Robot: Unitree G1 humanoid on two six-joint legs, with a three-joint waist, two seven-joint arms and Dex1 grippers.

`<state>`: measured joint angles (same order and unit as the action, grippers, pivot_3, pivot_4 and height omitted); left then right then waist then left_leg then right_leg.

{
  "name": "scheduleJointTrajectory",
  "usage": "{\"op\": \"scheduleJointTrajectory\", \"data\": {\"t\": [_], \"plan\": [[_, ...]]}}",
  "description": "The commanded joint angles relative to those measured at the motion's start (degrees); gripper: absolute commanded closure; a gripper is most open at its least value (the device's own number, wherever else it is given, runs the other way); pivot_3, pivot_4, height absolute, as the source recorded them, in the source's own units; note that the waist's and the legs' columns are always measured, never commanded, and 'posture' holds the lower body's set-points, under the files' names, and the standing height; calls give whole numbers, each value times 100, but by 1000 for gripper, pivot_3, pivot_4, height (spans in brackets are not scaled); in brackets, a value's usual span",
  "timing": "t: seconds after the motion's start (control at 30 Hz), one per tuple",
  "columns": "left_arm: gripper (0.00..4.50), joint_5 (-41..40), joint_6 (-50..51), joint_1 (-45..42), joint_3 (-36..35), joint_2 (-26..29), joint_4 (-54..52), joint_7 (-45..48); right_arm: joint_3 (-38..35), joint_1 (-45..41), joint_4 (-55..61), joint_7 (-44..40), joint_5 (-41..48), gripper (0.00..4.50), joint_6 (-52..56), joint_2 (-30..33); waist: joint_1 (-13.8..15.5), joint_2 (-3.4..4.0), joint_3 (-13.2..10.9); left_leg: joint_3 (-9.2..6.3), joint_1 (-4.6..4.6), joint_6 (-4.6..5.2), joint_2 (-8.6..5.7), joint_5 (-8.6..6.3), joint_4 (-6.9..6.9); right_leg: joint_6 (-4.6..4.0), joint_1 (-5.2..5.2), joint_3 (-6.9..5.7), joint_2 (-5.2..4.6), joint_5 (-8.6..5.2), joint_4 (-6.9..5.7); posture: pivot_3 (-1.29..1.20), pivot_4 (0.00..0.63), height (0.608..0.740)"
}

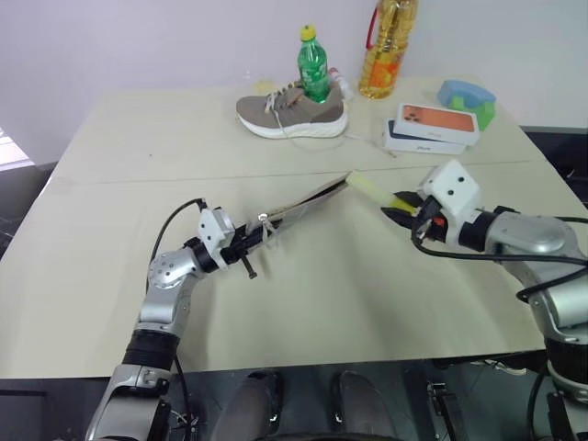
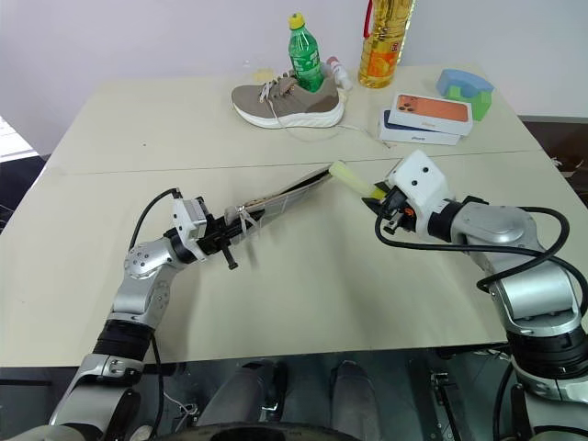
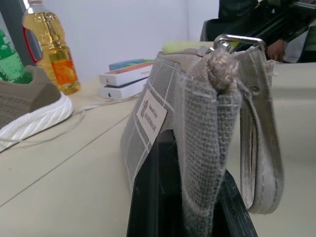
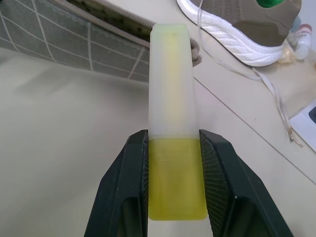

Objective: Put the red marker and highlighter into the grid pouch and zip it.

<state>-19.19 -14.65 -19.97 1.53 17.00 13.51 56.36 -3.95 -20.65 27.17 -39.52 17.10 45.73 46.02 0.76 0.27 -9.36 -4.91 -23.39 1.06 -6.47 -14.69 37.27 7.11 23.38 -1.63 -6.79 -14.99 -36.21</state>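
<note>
**Highlighter lined up with the pouch mouth**

The right gripper (image 2: pixel 384 204) has its jaws clamped on the highlighter (image 2: pixel 352 180), whose long axis points at the raised far end of the grid pouch (image 2: pixel 280 199), cap just beside it. The left gripper (image 2: pixel 223 236), jaws clenched on the pouch's near end, holds it lifted off the surface (image 2: pixel 322 294). The pouch's zipper looks open.

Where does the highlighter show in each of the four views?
Left eye view: highlighter right of centre, held by the right end effector.
Right eye view: just right of centre.
Left wrist view: pale yellow strip behind the grid pouch, at.
Right wrist view: centre, between black fingers.
Shared landmark: shoe.
</note>
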Motion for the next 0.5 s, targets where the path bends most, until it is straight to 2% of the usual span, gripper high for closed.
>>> {"op": "scheduleJointTrajectory", "data": {"t": [0.03,0.23,0.5], "plan": [[4500,14,-77,-52,72,-34,-240,-16,24,-86,117,11,20,3621,-25,25,0,0,0,0,0,0,0,0,0,0,0,0,0,0,0,0,150,740],[4500,7,-106,-62,87,26,-305,107,138,3,192,-130,-62,3621,-105,227,2,0,0,0,0,0,0,0,0,0,0,0,0,0,0,0,150,740],[4500,135,-557,-160,345,434,-206,907,682,-14,578,-588,-350,3621,-383,886,-4,0,0,0,0,0,1,0,-1,0,1,0,1,0,0,0,150,740]]}}
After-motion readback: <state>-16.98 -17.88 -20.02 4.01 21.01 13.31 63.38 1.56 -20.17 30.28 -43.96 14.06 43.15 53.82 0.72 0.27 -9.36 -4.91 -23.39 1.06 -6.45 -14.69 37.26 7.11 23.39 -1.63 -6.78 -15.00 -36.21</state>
